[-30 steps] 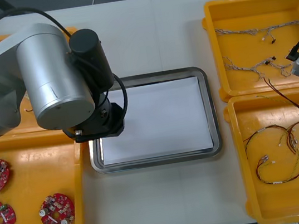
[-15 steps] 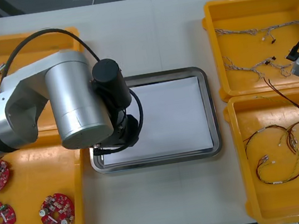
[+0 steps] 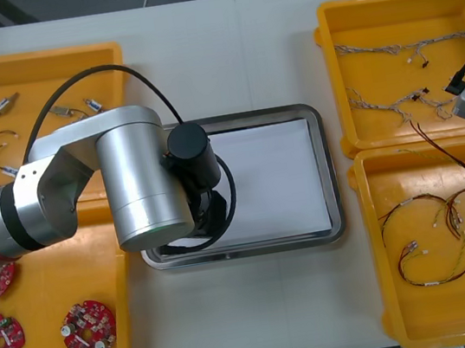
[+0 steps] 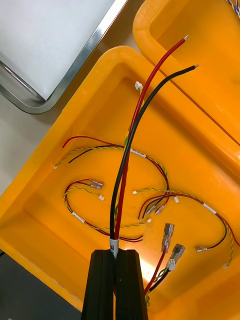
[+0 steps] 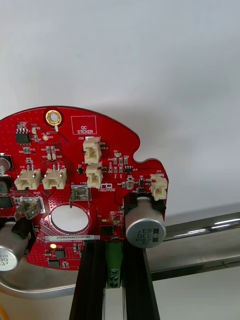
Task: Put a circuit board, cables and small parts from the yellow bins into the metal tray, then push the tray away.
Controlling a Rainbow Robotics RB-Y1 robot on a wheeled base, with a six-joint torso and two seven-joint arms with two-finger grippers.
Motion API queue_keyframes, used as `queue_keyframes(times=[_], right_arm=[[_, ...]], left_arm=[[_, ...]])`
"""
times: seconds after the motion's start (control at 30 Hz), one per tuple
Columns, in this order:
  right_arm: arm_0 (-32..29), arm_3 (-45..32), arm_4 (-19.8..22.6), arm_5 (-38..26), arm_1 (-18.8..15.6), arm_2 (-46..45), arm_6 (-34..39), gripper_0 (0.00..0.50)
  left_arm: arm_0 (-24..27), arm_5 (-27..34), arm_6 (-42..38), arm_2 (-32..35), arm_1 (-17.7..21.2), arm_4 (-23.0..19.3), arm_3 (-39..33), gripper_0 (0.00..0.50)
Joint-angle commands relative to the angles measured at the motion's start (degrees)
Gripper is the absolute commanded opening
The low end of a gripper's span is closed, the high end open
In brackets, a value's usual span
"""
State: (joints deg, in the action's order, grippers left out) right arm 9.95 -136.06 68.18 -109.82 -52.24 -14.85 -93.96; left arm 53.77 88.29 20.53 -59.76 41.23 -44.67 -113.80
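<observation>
Left wrist view, circuit board [image 5: 75, 190] clamped in left tool [image 5: 114, 250]

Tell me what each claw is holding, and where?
Left claw grips a red circuit board by its edge. Right claw pinches a red and black cable near its middle.

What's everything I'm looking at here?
Table: one, light, beneath everything.
Yellow bins: four, two at each side.
Metal tray: one, white inside, between the bins.
Round red circuit boards: three, near left bin.
Held circuit board: one, red, over the tray's near left part.
Small metal parts: several, far left bin.
Twisted cables: at least two, blue and white, far right bin.
Red and yellow cables: several, near right bin.
Red and black cable: one, above that bin.
Left tool: black, shut on the held circuit board.
Right tool: black, shut on the red and black cable.
</observation>
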Motion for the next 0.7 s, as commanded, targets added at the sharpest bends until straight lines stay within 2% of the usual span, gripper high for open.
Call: queue_keyframes(times=[0.03,0.3,0.67,0.7], right_arm=[[1.3,-1.4,-0.3,-0.2,-0.8,0.6,2.1,0.000],[1.3,-1.4,-0.3,-0.2,-0.8,0.6,2.1,0.000],[1.3,-1.4,-0.3,-0.2,-0.8,0.6,2.1,0.000],[1.3,-1.4,-0.3,-0.2,-0.8,0.6,2.1,0.000]], left_arm=[[0.6,-1.5,-0.7,-2.4,-1.1,1.5,1.3,0.000],[0.6,-3.7,0.3,-3.6,-2.2,2.3,4.6,0.000],[0.5,-4.9,0.5,-4.6,-2.6,2.5,5.3,0.000],[0.5,-5.2,0.4,-5.0,-2.6,2.8,5.4,0.035]])
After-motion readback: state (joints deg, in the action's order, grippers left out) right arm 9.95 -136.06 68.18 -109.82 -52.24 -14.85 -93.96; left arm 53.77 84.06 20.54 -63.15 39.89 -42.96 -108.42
